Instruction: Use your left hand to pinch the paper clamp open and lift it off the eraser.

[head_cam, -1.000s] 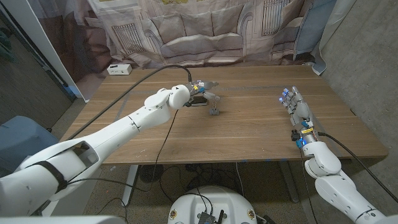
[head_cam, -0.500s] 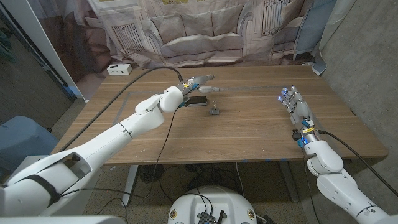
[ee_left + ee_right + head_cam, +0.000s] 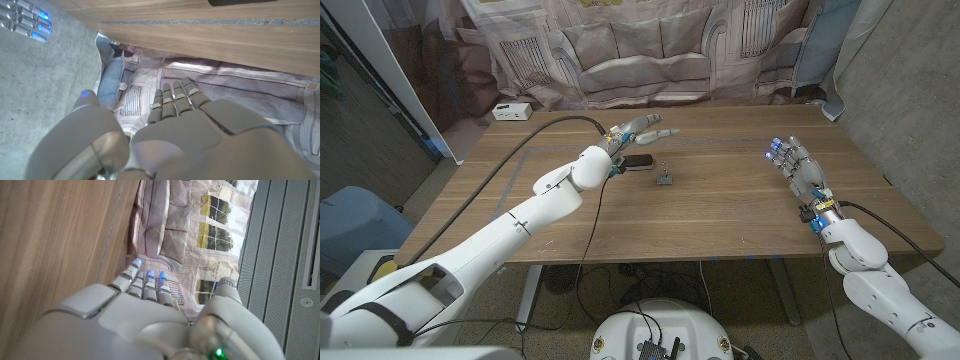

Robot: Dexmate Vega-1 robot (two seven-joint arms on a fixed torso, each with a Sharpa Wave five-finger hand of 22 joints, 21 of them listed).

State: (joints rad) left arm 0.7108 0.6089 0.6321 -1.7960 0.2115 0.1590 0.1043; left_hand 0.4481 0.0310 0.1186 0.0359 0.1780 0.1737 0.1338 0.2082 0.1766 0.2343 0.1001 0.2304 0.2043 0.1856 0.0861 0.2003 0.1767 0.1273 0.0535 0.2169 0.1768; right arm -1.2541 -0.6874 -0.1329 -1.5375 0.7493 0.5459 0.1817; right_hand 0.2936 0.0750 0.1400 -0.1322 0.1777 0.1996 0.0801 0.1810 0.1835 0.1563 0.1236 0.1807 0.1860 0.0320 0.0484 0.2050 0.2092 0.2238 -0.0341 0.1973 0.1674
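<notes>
A black eraser (image 3: 638, 160) lies on the wooden table (image 3: 720, 215) past its middle. The small dark paper clamp (image 3: 665, 179) stands on the wood just to the near right of the eraser, apart from it. My left hand (image 3: 640, 130) hovers beyond the eraser, fingers stretched out and spread, holding nothing. In the left wrist view that hand (image 3: 190, 135) reaches over the table's far edge, and an end of the eraser (image 3: 240, 2) shows on the wood. My right hand (image 3: 793, 165) stands open over the table's right side, well away from both; its palm (image 3: 150, 320) shows in the right wrist view.
A white box (image 3: 510, 111) sits at the table's far left corner. A black cable (image 3: 535, 140) runs along my left arm over the table. A printed curtain (image 3: 640, 50) hangs close behind the far edge. My right hand's lit fingertips (image 3: 25, 17) show in the left wrist view.
My left hand has risen from the eraser and clamp. The clamp and eraser have stayed put. The right hand shifted slightly.
</notes>
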